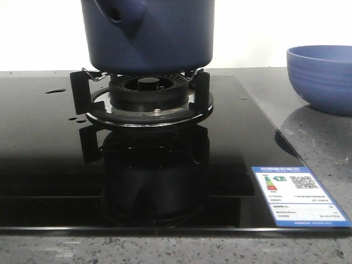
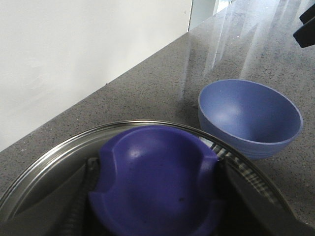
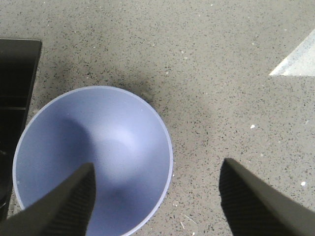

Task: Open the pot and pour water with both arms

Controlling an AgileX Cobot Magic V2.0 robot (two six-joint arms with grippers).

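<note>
Pot: the dark navy pot [image 1: 147, 34] sits on the black burner stand [image 1: 142, 99] of the glossy cooktop [image 1: 49, 165], its stubby side socket [image 1: 118, 15] with the round hole facing the front camera, up and to the left.
Lid: in the left wrist view a glass lid with a metal rim [image 2: 64, 147] fills the lower frame, and a purple-blue knob [image 2: 157, 179] sits at its middle.
Left end effector: the left end effector [image 2: 157, 196] is narrowed around that knob, one dark finger [image 2: 74, 196] on each flank, right against it; it looks like a hold on the knob.
Right end effector: the right end effector [image 3: 157, 196] hangs wide apart above the desk [image 3: 221, 73], one finger [image 3: 69, 201] over the bowl's rim, the other over bare stone, nothing between them.
Bowl: the lighter blue bowl [image 1: 322, 77] stands upright on the grey speckled desk to the right of the cooktop, well apart from the pot; from above its inside [image 3: 98, 157] looks dry, as far as can be told.
Water: a few glossy drops [image 1: 55, 91] lie on the cooktop left of the burner.
Sticker: a blue and white energy label [image 1: 300, 195] sits at the cooktop's near right corner.
</note>
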